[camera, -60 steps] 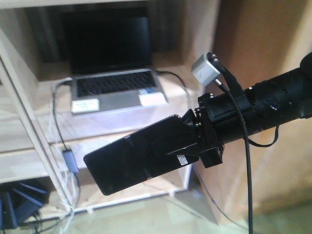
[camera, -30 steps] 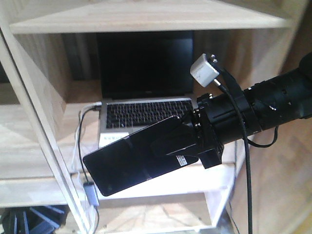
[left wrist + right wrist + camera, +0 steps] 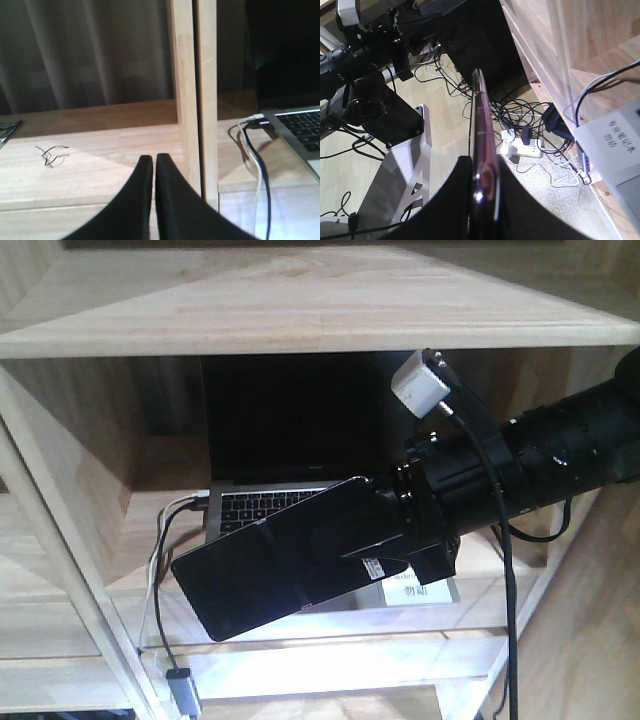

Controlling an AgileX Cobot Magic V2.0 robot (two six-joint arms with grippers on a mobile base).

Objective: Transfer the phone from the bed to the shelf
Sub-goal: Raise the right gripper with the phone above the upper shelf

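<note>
In the front view the phone [image 3: 270, 575], a glossy black slab, hangs tilted in the air in front of the shelf [image 3: 300, 310]. My right gripper [image 3: 345, 540] is shut on its right end. In the right wrist view the phone [image 3: 480, 120] shows edge-on with a pinkish rim, pinched between the jaws of my right gripper [image 3: 482, 172]. My left gripper [image 3: 152, 159] is shut on nothing and points at a shelf board [image 3: 100, 150] beside an upright post [image 3: 192, 100]. The bed is out of view.
An open grey laptop [image 3: 290, 430] stands in the shelf compartment behind the phone, with cables [image 3: 158, 570] hanging off its left side. The laptop [image 3: 300, 130] also shows past the post. Below lie a power strip [image 3: 522, 147], tangled wires and the robot's white frame [image 3: 415, 175].
The front view has risen along the shelf: the laptop compartment has sunk lower in the frame and the top plank has come into sight. The phone stays held the same way.
</note>
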